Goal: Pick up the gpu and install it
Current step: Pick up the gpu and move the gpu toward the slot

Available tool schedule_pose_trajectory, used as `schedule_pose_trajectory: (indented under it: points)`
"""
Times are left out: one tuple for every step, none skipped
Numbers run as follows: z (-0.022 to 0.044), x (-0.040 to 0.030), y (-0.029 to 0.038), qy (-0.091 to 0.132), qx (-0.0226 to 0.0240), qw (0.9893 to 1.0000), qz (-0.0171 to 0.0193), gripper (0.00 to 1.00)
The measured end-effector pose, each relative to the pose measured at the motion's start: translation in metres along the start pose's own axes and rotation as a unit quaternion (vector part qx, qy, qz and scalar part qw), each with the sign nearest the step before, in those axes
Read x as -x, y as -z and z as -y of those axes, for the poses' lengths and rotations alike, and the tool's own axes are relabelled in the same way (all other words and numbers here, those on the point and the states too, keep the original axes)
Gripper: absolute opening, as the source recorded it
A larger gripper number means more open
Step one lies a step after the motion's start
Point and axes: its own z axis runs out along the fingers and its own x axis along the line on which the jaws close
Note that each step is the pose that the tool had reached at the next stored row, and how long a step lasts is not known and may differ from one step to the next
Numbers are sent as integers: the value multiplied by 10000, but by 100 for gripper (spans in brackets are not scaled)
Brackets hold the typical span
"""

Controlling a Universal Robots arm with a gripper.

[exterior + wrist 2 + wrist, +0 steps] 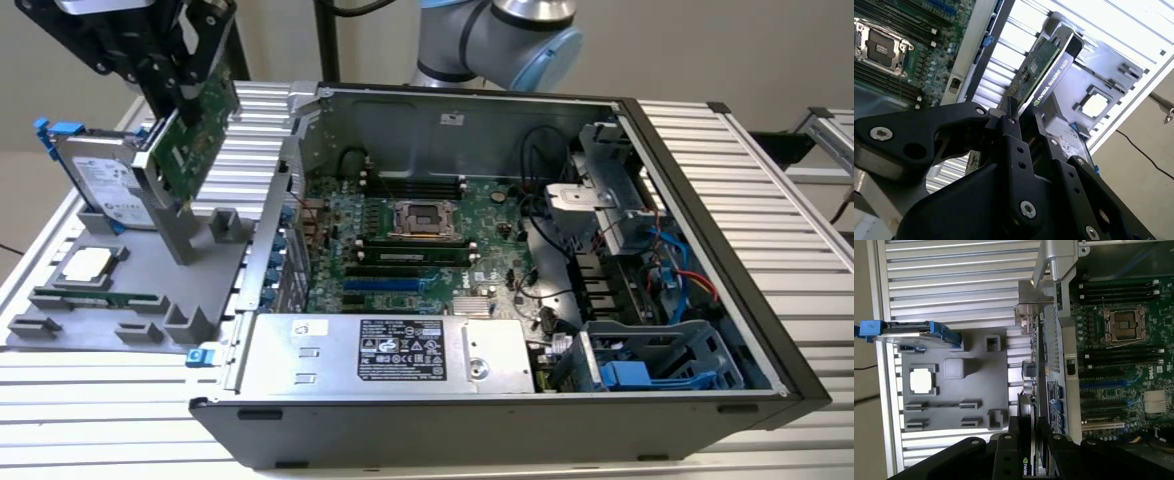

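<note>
Slatted metal table (761, 190), open computer case (400, 425); upper left in the exterior view, the gripper (182, 90) grasps the gpu (190, 150) above a grey holder (94, 322), not yet installed

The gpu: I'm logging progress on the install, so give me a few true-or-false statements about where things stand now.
1. The gripper is shut on the gpu. True.
2. The gpu sits in a motherboard slot. False: it is held outside the case, near the grey tray.
3. The hard drive stands on edge in the tray. True.
4. The case is closed. False: it lies open, with the motherboard exposed.
</note>
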Motion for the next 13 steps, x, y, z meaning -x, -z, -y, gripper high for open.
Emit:
schedule_pose_trajectory:
  points:
    - [-1,15,0,0,0,10000,0,0]
    - [-3,34,-1,0,0,10000,0,0]
    - [-5,51,-1,0,0,10000,0,0]
    - [-6,66,-2,0,0,10000,0,0]
    - [-8,82,-2,0,0,10000,0,0]
    - [-10,99,-2,0,0,10000,0,0]
    - [-11,116,-4,0,1,10000,0,0]
    - [-12,131,-3,0,0,10000,0,0]
    - [-14,147,-4,0,0,10000,0,0]
    - [-15,162,-4,0,0,10000,0,0]
    - [-16,176,-4,0,0,10000,0,0]
    - [-18,191,-5,0,0,10000,0,0]
    - [-19,205,-5,0,0,10000,0,0]
